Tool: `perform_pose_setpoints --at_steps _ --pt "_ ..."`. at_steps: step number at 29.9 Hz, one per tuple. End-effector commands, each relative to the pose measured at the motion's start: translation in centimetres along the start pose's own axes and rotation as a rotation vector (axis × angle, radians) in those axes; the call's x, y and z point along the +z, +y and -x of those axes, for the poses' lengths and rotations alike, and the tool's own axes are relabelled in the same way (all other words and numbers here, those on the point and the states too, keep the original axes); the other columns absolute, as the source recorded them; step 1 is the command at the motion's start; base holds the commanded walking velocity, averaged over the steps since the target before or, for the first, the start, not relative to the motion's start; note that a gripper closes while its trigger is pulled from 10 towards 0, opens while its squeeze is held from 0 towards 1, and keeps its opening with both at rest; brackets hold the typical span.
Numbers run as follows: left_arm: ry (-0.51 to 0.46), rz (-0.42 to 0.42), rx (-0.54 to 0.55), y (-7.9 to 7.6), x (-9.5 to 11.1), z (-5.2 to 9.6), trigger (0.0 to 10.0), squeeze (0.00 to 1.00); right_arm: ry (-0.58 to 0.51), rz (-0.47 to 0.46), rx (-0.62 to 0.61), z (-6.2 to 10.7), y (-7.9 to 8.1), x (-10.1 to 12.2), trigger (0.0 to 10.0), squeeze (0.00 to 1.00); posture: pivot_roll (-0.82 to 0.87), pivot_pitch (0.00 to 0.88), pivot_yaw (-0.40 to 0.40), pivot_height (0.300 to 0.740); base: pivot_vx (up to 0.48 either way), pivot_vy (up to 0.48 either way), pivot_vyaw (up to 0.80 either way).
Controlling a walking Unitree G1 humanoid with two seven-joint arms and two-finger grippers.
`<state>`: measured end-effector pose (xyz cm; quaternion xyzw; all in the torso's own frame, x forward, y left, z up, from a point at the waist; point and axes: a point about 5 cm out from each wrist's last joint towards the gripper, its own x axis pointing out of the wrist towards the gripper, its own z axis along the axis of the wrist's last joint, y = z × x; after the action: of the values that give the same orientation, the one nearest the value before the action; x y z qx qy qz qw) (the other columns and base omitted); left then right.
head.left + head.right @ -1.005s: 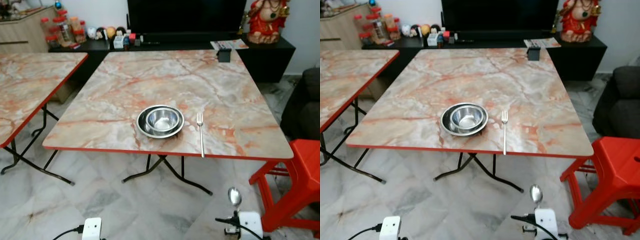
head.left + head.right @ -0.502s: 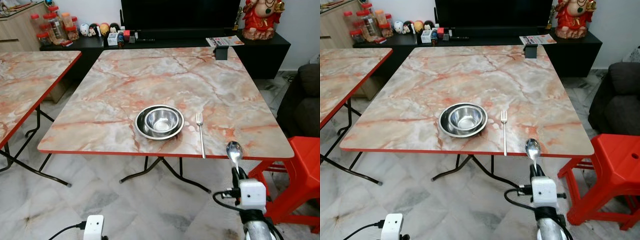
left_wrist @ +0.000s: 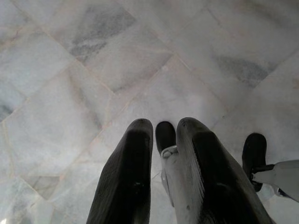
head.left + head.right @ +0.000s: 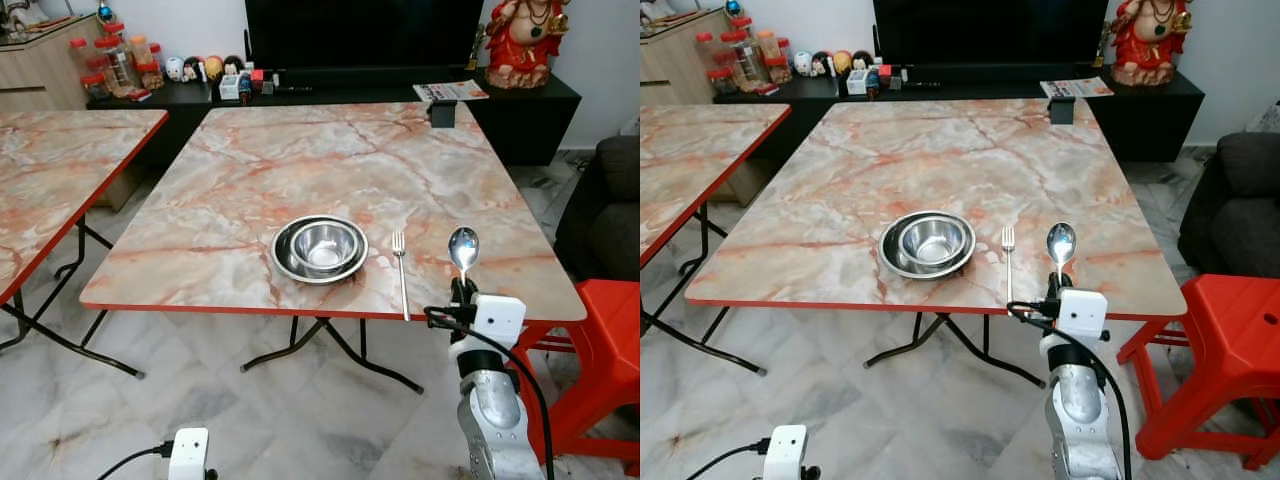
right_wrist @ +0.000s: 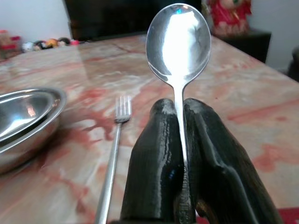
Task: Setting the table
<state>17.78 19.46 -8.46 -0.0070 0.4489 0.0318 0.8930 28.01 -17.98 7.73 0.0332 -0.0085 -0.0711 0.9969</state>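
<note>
Right gripper [image 5: 180, 140] clamps a spoon [image 4: 463, 245] by its handle, bowl upward, at the table's [image 4: 300, 170] near edge | fork [image 4: 401, 270] lies lengthwise just to its left, beside the nested steel bowls [image 4: 321, 247] | left gripper [image 3: 163, 154] hangs idle, fingers nearly together | versus half a second earlier, spoon now higher, over the tabletop.
</note>
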Motion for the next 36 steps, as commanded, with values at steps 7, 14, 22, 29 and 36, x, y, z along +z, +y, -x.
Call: perform_pose_setpoints --at_steps 7,14,22,29,36 --pt "-0.011 0.024 0.017 0.4 0.4 0.0 10.0 0.00 -0.009 -0.031 0.027 -1.1 0.7 0.9 10.0 0.00 -0.10 0.000 0.032 0.740 0.321 0.000 0.00" --pt "-0.014 0.024 0.011 0.1 0.5 -0.1 10.0 0.00 -0.007 -0.039 0.024 -1.4 0.7 1.2 10.0 0.00 -0.10 0.000 0.030 0.740 0.325 0.000 0.00" --pt "-0.015 0.038 0.015 0.1 0.3 -0.1 10.0 0.00 -0.021 -0.054 0.043 -1.3 1.1 1.5 10.0 0.00 -0.10 0.000 0.025 0.740 0.235 0.000 0.00" --pt "-0.007 0.045 0.021 0.3 -0.1 0.1 10.0 0.00 0.063 -0.022 0.043 0.4 1.1 0.0 10.0 0.00 -0.10 0.000 0.020 0.740 0.000 0.000 0.00" --pt "-0.003 0.040 0.018 0.4 -0.1 0.1 10.0 0.00 0.069 -0.042 0.052 0.7 1.5 0.4 10.0 0.00 -0.10 0.000 0.033 0.740 0.000 0.000 0.00"
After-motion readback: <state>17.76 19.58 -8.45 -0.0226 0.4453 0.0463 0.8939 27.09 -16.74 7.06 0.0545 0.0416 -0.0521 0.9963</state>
